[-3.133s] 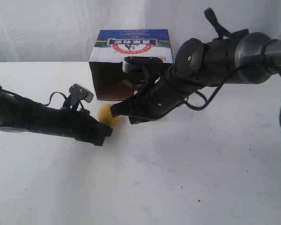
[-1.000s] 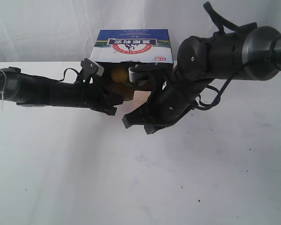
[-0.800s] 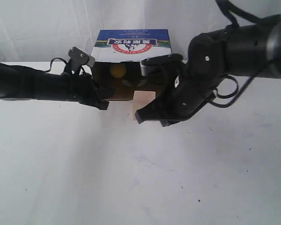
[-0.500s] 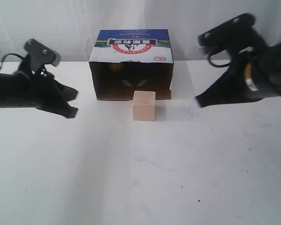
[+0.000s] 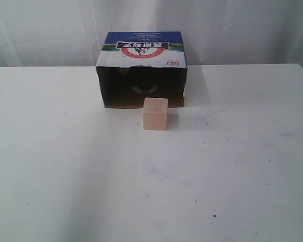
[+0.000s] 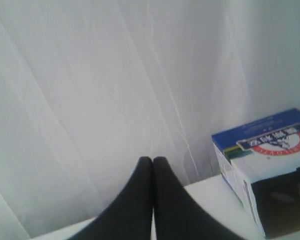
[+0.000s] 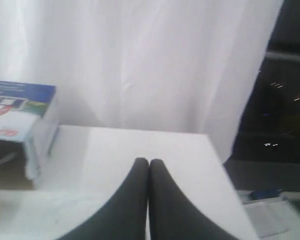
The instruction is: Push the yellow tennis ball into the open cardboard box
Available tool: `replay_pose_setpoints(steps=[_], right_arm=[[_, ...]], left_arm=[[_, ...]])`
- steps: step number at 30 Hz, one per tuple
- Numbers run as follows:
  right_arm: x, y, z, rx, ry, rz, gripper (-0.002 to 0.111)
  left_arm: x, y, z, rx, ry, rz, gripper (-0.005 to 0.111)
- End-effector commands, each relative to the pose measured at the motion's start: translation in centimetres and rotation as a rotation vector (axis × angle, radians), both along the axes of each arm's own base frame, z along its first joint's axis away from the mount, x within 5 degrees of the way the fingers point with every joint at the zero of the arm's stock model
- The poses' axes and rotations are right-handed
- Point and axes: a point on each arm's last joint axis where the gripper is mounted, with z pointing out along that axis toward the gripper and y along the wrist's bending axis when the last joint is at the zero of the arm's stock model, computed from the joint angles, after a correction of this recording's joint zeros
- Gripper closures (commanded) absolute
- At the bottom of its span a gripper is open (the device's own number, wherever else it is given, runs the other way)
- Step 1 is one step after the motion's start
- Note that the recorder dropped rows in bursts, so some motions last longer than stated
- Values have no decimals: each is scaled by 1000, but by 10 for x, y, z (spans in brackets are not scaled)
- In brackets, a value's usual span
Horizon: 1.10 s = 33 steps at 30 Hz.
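The open cardboard box [image 5: 141, 50] stands at the back middle of the table, its dark opening facing the front. The yellow tennis ball [image 5: 123, 71] shows only as a dim yellowish patch deep in the opening's upper left. Neither arm appears in the exterior view. My left gripper [image 6: 153, 160] is shut with nothing in it, raised off to the box's [image 6: 270, 150] left. My right gripper [image 7: 149, 161] is likewise shut and empty, held over the table to the right of the box [image 7: 20, 115].
A pale wooden cube [image 5: 155, 114] sits just in front of the box opening, touching or nearly touching its lower edge. White curtains hang behind the white table [image 5: 151, 191]. The table's right edge [image 7: 217, 150] and a dark area beyond it show in the right wrist view.
The ball went from in front of the box to inside it. Both arms then pulled back to the sides and left the exterior view, uncovering the wooden cube.
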Motion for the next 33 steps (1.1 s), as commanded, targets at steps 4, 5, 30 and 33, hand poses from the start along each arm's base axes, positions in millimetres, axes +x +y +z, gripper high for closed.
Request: replay_pose_setpoints(steps=[4,5,30,33], right_arm=[[-78,-11,-29,135,-79,138,108],[-84,-12,-32,115,-112,146,108],[-64,-1,-113,140,12,186,108],[-64,-1,-113,140,12,186,108]], left_arm=[[-73,1,-20,-36,-191,15,107],[-75,1,-26,-36,-191,18,107],[-56,-9,-186,-335,301,-80,107],[-56,-9,-186,-335,301,-80,107]])
